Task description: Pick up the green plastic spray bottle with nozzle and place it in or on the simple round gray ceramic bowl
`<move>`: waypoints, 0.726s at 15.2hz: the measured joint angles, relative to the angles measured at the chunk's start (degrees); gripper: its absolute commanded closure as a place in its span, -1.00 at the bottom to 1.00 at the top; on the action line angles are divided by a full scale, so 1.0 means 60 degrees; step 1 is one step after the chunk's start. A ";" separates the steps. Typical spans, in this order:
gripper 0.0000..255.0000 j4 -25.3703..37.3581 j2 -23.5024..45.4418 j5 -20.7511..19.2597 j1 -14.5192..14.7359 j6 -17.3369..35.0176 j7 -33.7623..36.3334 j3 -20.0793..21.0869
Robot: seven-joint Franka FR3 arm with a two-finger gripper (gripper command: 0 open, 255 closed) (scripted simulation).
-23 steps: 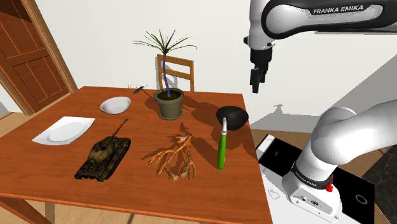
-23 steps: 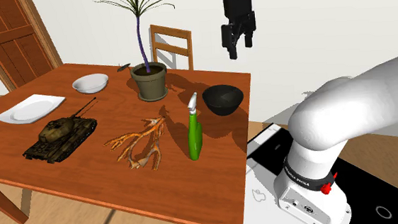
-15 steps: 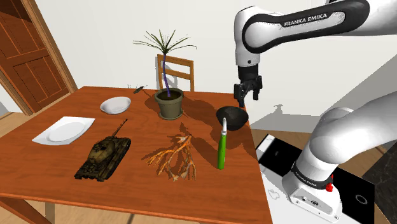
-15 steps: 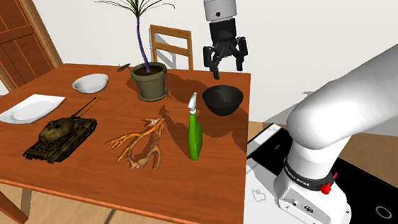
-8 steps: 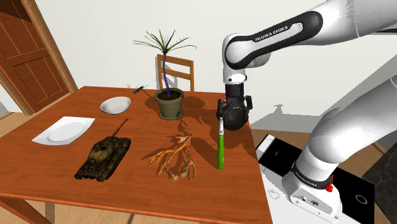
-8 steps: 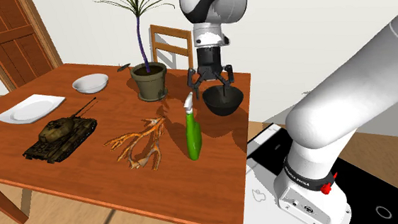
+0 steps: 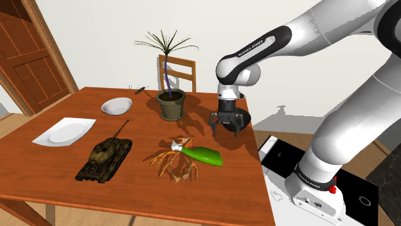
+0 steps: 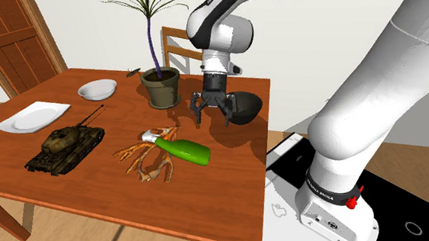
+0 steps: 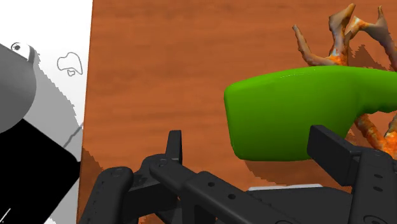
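Shoulder view, left to right. A brown panelled door (image 7: 29, 48) stands at far left, behind the wooden table (image 7: 135, 192). A white plate (image 7: 64, 131) sits on the table's left end. To its right and a little nearer is a camouflage toy tank (image 7: 105, 157), barrel pointing toward the far side. Beyond the tank is a small white bowl (image 7: 116, 106), upright. Mid-table on the far side stands a potted plant (image 7: 171, 103) with a purple stem and spiky leaves, and a wooden chair (image 7: 178, 67) is behind it. On the near side of the pot an orange-brown branch piece (image 7: 170, 162) lies flat. The green spray bottle (image 7: 204, 155) lies on its side on the table. Its white nozzle end points left and rests on the branch piece; its green base points right. The gripper (image 7: 225, 128) hangs pointing down, to the right of the bottle's base and farther back, above the table and directly in front of the dark bowl (image 7: 245, 119). The bowl sits upright near the table's right edge. The jaws are spread wide and grip nothing. The second exterior view agrees: the bottle lies near-left of the fingertips with a strip of bare table between. In the wrist view both fingers (image 9: 173, 145) stand well apart. The bottle's rounded base lies beyond them, closer to one finger than the other, and is not clasped. The stand (image 7: 277, 154) is at lower right, off the table's right edge.
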 measured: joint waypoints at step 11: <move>-1.00 -0.0453 0.0289 0.0390 0.0197 0.0784 -0.0062 0.0215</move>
